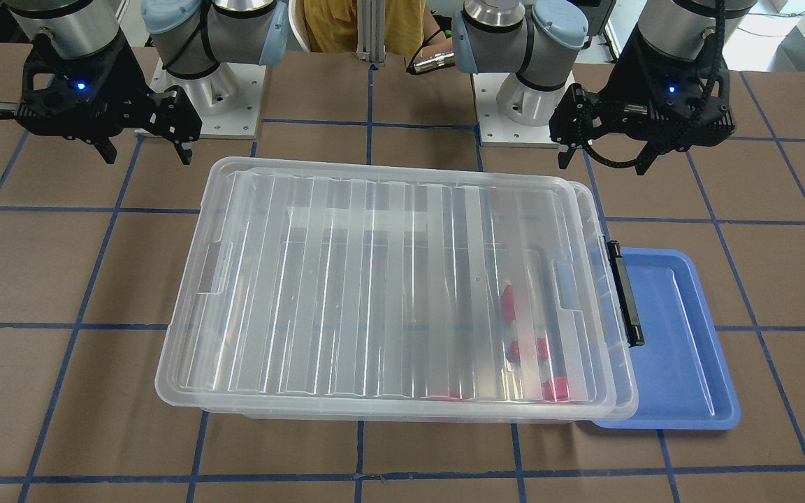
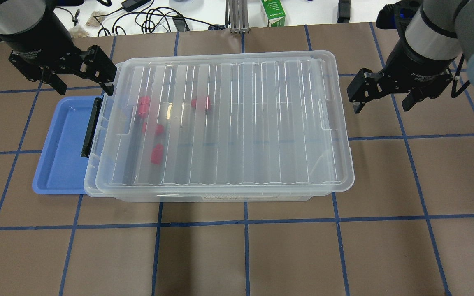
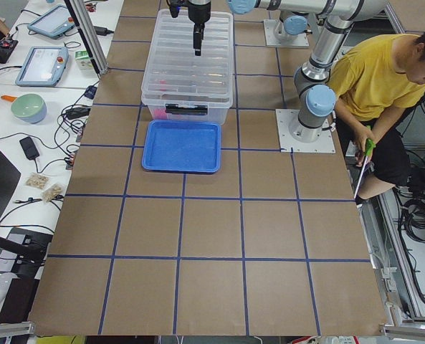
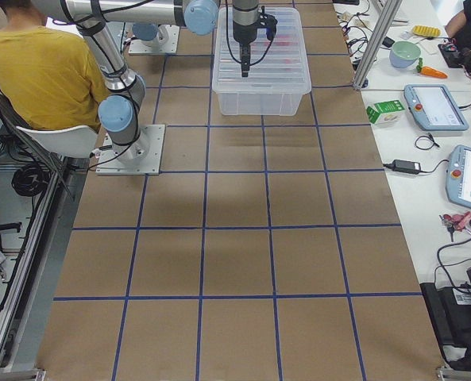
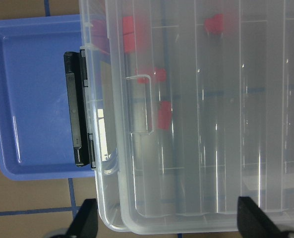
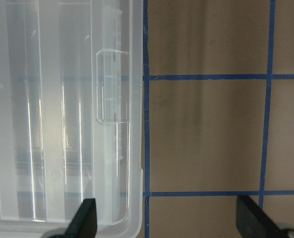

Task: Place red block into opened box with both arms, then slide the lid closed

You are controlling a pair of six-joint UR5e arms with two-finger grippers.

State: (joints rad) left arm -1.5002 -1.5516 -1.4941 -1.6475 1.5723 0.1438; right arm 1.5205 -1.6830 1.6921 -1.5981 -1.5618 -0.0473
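Note:
The clear box (image 2: 261, 197) stands mid-table with the ribbed lid (image 2: 237, 119) lying flat over it. The lid sits a little toward my right, so the box rim with the black clasp (image 2: 90, 127) pokes out on my left. Several red blocks (image 2: 156, 154) lie inside near the clasp end, seen blurred through the lid (image 5: 201, 148). One red block (image 5: 164, 115) shows beside the lid's notch. My left gripper (image 2: 84, 88) hovers open and empty over the clasp end. At the opposite end my right gripper (image 2: 382, 107) hangs open, holding nothing, just off the lid's edge (image 6: 132, 148).
A shallow blue tray (image 2: 64, 144) lies against the clasp end, partly under the box. A person in a yellow shirt (image 3: 384, 79) sits behind the arm bases. Cables, a green carton (image 2: 273, 12) and tablets lie on the white bench beyond the table's far edge.

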